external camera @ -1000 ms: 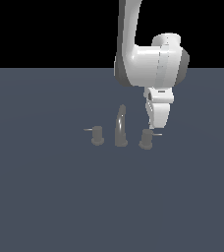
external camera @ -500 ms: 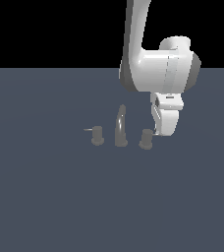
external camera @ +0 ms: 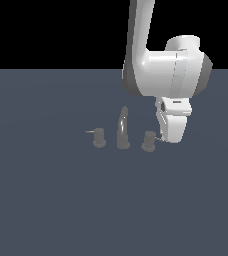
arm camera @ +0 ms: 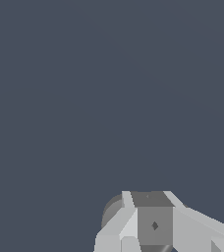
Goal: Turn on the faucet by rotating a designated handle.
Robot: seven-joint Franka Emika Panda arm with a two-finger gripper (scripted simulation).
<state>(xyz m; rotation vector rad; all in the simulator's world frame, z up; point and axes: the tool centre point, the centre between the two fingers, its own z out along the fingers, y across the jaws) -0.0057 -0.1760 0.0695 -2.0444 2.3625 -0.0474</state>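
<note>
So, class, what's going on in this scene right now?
A white robot arm's gripper hangs low beside a small dull-grey metal faucet on a flat slate-blue floor. It sits at the thin pin of the short grey knob handle on the exterior view's right. The tall curved spout and the twin knob are untouched. Whether the fingers are open or touching cannot be told.

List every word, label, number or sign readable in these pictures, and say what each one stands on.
None: no readable text shows in either view.
The gripper, the faucet, its handle and the twin knob are plain and unmarked.
The wrist view shows only bare grey floor and unlettered gripper parts.
</note>
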